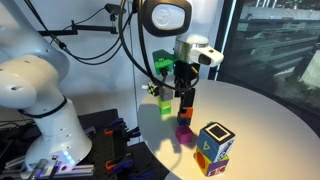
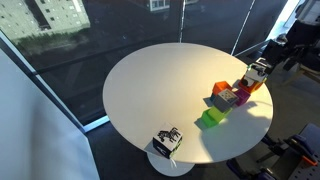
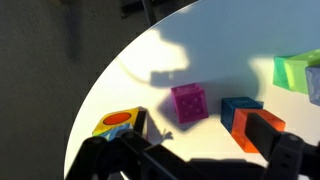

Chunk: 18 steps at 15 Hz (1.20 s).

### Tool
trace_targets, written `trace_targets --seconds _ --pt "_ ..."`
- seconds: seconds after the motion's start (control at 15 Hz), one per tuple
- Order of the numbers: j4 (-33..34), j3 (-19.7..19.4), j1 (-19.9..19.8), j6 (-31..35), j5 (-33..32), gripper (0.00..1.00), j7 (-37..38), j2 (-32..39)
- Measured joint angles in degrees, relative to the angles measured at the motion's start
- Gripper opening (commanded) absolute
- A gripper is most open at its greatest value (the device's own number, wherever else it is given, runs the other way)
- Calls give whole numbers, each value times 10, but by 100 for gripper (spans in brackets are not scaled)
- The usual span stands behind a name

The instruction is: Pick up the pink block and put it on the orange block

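A round white table (image 3: 215, 55) is curving off into darkness at the left. Its edge is running close to a multicoloured patterned cube (image 3: 118, 124), which is sitting left of the pink block (image 3: 189, 103). That small, dimpled pink block is resting on bare table with open room around it. Just right of it the orange block (image 3: 244, 128) is sitting. The end effector (image 3: 200, 140) is hanging released and empty, jaws spread wide. Farther right of the pink block, a green block (image 3: 297, 72) is sitting.

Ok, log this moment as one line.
stage: pick not yet done | gripper: open, empty | pink block: on table, ungrasped | orange block: on dark blue block, beside pink, not touching
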Motion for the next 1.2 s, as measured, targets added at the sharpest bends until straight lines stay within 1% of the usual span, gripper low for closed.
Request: trace_targets --seconds 0.33,0.6,0.8,1.2 --pt "-9 4 0 62 -10 100 21 55" --pt "-9 6 0 101 -33 100 38 98" --pt "-9 7 0 110 -45 100 43 114" --pt "-7 7 0 110 -46 100 43 117"
